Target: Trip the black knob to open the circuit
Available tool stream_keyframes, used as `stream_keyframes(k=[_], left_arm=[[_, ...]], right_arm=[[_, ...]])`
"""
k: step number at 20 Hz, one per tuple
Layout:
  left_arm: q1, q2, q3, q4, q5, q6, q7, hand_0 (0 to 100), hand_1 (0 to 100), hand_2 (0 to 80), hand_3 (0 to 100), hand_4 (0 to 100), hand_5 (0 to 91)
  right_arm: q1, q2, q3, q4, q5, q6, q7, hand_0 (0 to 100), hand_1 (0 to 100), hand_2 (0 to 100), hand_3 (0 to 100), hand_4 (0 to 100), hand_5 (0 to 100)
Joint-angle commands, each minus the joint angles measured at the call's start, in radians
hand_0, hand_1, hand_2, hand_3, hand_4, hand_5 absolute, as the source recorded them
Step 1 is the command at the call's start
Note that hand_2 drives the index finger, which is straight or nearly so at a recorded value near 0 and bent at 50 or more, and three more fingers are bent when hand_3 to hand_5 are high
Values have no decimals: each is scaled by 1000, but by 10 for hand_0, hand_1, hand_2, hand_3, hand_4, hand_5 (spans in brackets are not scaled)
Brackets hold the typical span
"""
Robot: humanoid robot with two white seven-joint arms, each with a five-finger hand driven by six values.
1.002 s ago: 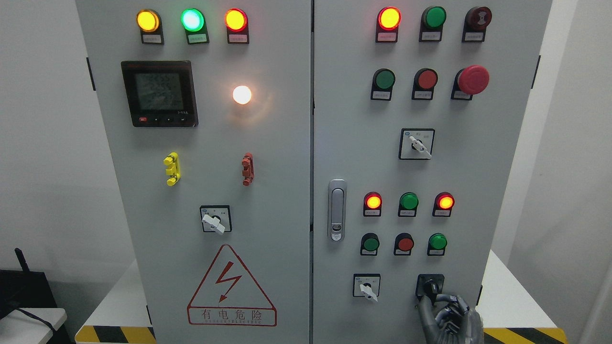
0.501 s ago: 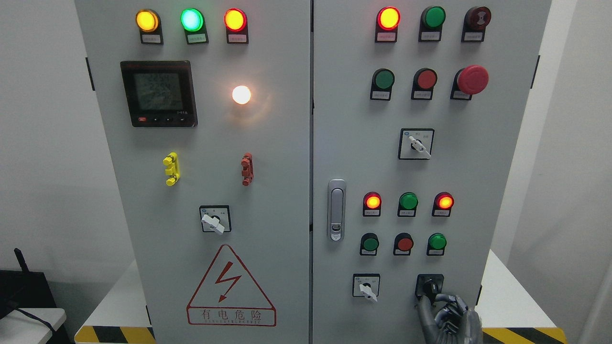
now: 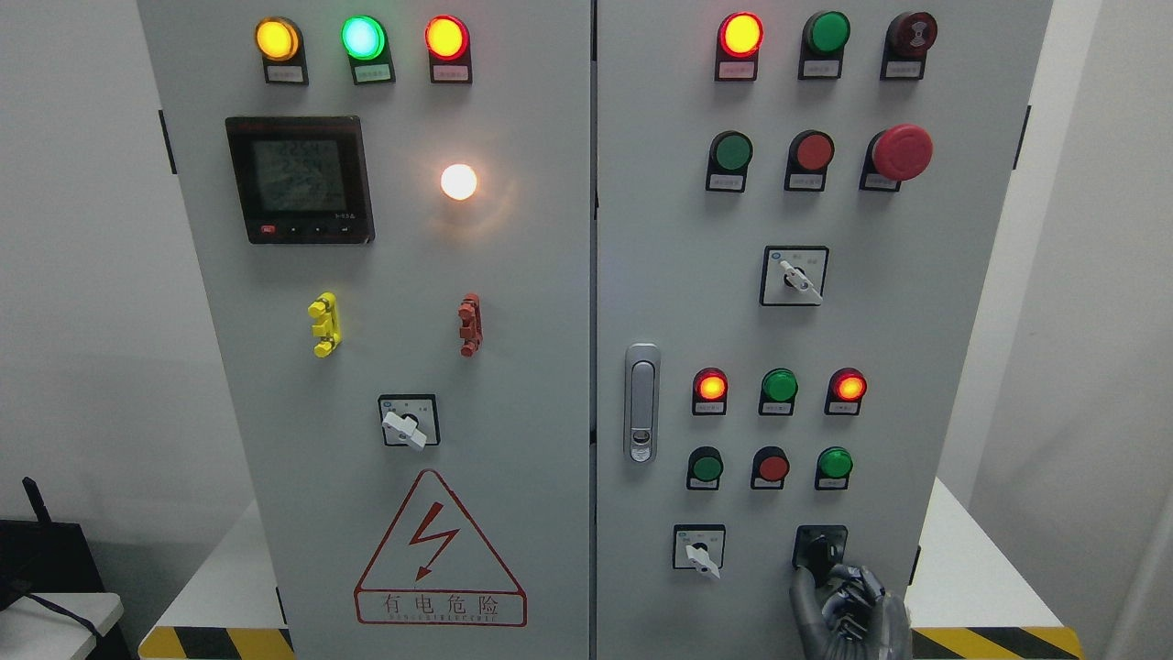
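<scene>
My right hand (image 3: 848, 610) at bottom edge, fingers curled, fingertips pinching black knob (image 3: 822, 552) low on cabinet's right door (image 3: 916, 321). Beside it, white selector switch (image 3: 699, 553); above, lit red lamps, door handle (image 3: 641, 403).

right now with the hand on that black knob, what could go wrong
1. The right hand covers the lower part of the black knob, so the grip looks partial; the fingers might slip off when twisting.
2. The white selector switch sits close to the left on the same row; a sideways slip could bump it.
3. The green button just above could be brushed if the hand lifts.
</scene>
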Motion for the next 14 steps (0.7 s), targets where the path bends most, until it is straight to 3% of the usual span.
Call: stream_keyframes(k=[1,14], left_arm=[[-8,0,0,0,-32,1,0,120,389,0,0,0,0],[-8,0,0,0,-34,1,0,120,389,0,0,0,0]], right_arm=[[-5,0,14,0,-6,0,1,507,729,631,943,955,990],[-8,0,15,-1,-50,0,1,511,730,634,948,961,991]])
